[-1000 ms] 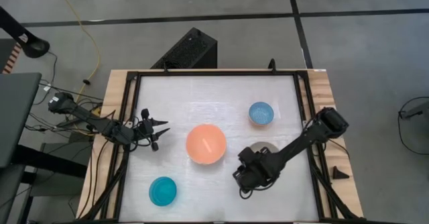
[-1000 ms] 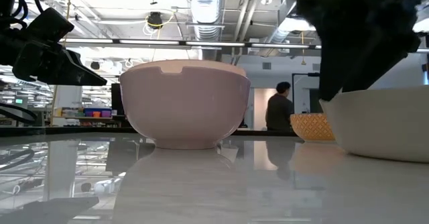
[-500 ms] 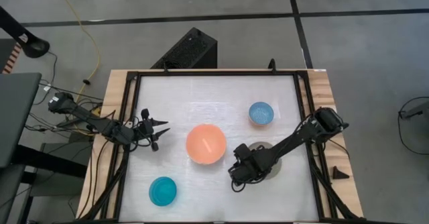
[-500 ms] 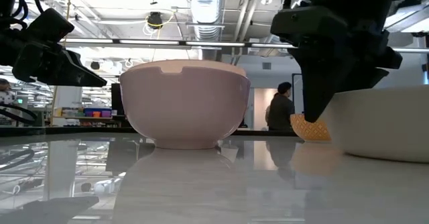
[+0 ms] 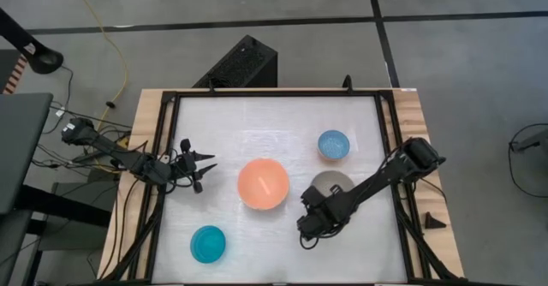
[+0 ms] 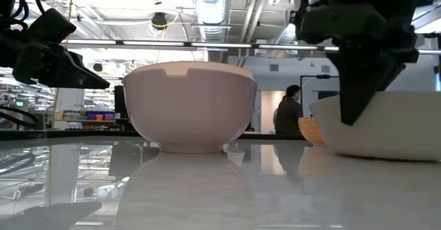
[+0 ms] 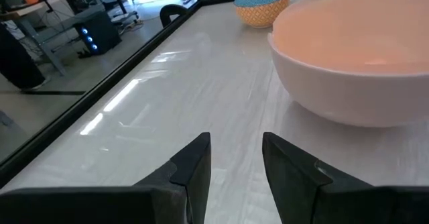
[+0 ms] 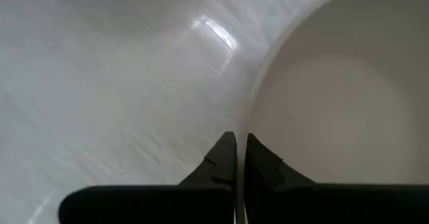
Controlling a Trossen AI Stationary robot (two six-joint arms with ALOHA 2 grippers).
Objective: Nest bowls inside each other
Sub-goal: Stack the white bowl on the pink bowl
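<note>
A salmon-orange bowl (image 5: 263, 183) stands mid-table on its base; its outside looks pale in the low view (image 6: 189, 106). A grey-beige bowl (image 5: 332, 183) sits just to its right, with my right gripper (image 8: 240, 147) shut on its rim. A light blue bowl (image 5: 333, 144) stands farther back, and a cyan bowl (image 5: 208, 244) stands near the front left. My left gripper (image 7: 236, 160) hovers open at the table's left side, pointing at the salmon bowl. My right gripper pinches the grey-beige bowl's rim (image 8: 249, 120) on the side toward the table's near edge, one finger inside the bowl and one outside. The fingers come from above, slanting steeply down. The bowl's base (image 6: 386, 154) rests on the table.
A black frame (image 5: 274, 92) borders the white tabletop. Bare table lies along the far side and between the cyan bowl and my right arm. A person (image 6: 286, 113) stands in the room beyond the table.
My right gripper has shifted a little beside the grey-beige bowl, settled over its near rim and taken hold. In the low view the bowl's edge now lies closer to the salmon bowl than before.
</note>
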